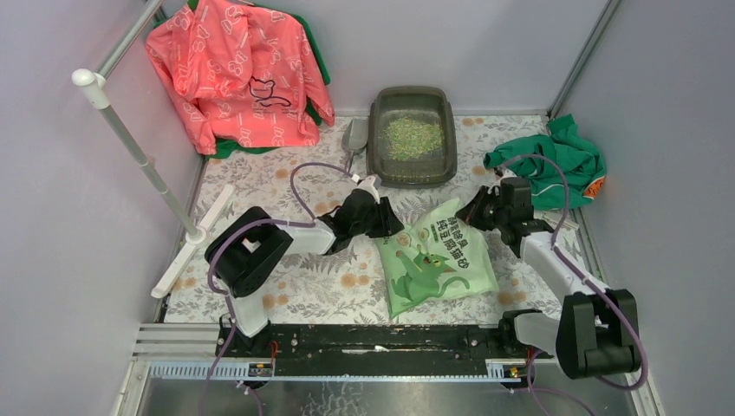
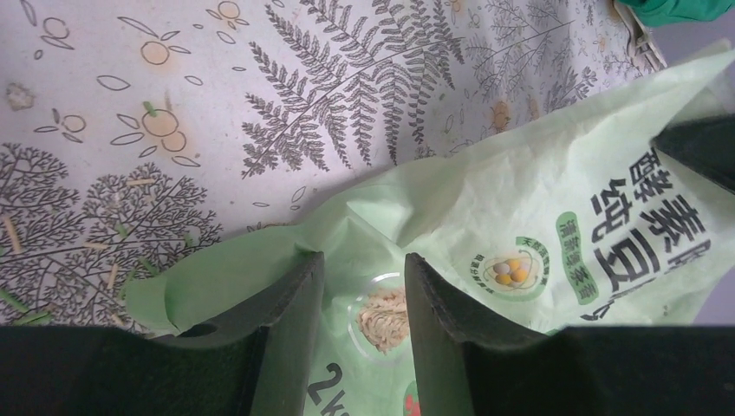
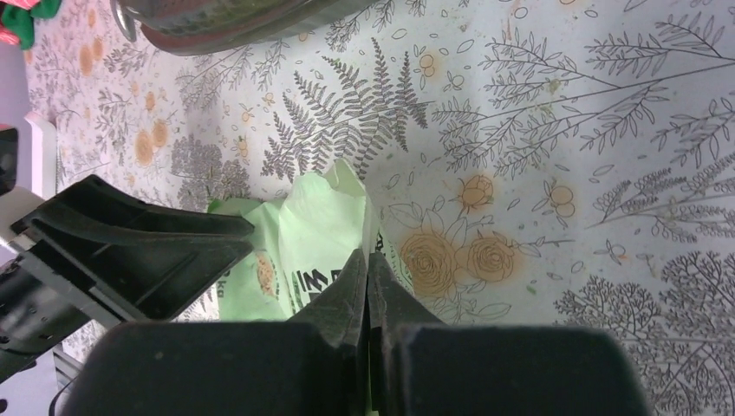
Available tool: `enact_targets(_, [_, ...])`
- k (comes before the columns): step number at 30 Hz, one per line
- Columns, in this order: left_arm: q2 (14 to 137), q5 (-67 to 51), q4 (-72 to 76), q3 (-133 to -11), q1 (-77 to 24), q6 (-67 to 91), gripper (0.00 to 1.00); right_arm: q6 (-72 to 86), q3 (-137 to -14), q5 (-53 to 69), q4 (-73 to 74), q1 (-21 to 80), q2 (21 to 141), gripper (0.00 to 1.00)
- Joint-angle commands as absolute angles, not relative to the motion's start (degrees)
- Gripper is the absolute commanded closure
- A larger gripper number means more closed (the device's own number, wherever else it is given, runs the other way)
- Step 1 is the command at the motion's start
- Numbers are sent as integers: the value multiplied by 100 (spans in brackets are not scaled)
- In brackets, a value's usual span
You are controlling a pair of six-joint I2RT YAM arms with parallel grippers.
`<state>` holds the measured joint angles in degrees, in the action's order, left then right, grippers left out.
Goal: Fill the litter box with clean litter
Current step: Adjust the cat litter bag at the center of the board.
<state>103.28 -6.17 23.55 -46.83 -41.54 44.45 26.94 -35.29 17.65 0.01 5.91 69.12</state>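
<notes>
The table (image 1: pixel 321 286), under a floral cloth, carries the litter box (image 1: pixel 414 179) at its far edge. A scoop (image 1: pixel 354 137) lies just left of the box and a bag (image 1: pixel 433 256) lies in front of it. A pink garment (image 1: pixel 238 74) is well to its left, a green garment (image 1: pixel 550 165) to its right.

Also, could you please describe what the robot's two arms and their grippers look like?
The left arm and right arm both have bulky black joint housings joined by white links. A thin purplish cable loops along each. The left gripper and right gripper each carry two matte black, wedge-shaped fingers tapering to the tips. No markings are legible.
</notes>
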Motion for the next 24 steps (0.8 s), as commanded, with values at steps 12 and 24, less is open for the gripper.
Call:
enact_targets(12, [11058, -365, 1015, -4621, -4172, 4340, 52, 3183, -3143, 814, 434, 201, 5477, 100])
enact_targets(24, [10774, -482, 967, -4586, -4122, 4356, 36, 3354, -3786, 2438, 279, -466, 5739, 100])
